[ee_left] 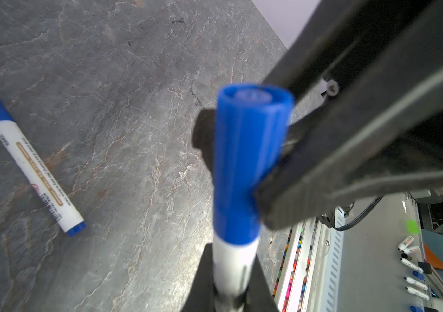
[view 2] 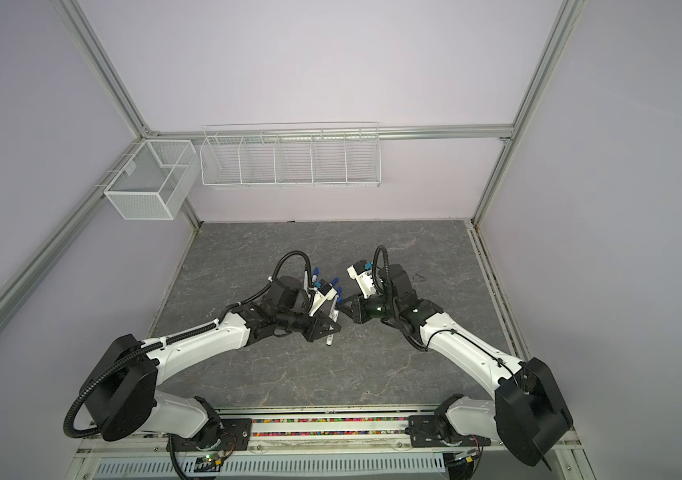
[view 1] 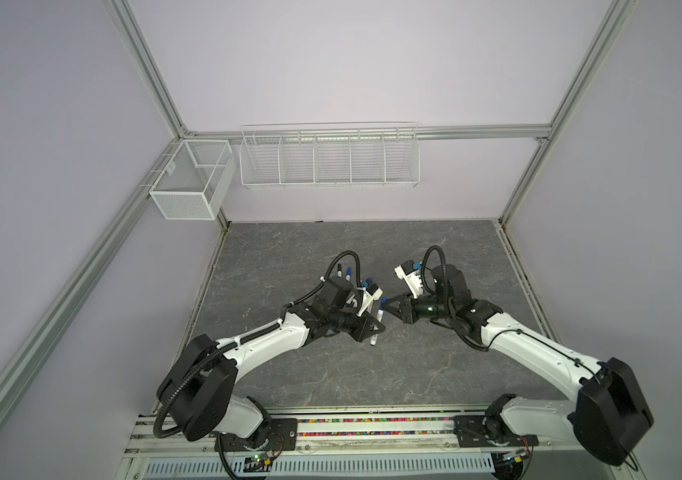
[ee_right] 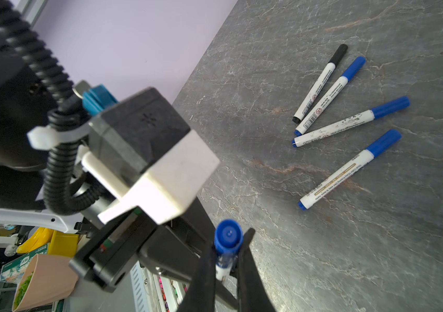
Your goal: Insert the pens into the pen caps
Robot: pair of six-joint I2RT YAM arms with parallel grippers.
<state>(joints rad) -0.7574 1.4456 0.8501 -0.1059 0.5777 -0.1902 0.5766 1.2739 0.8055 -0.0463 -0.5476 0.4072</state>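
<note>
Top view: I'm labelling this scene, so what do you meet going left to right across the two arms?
Left forearm → held pen → right wrist camera → right forearm.

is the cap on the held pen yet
On. The cap sits over the pen, flush with its white barrel, no tip showing; the left gripper clamps the barrel, the right gripper the cap.
</note>
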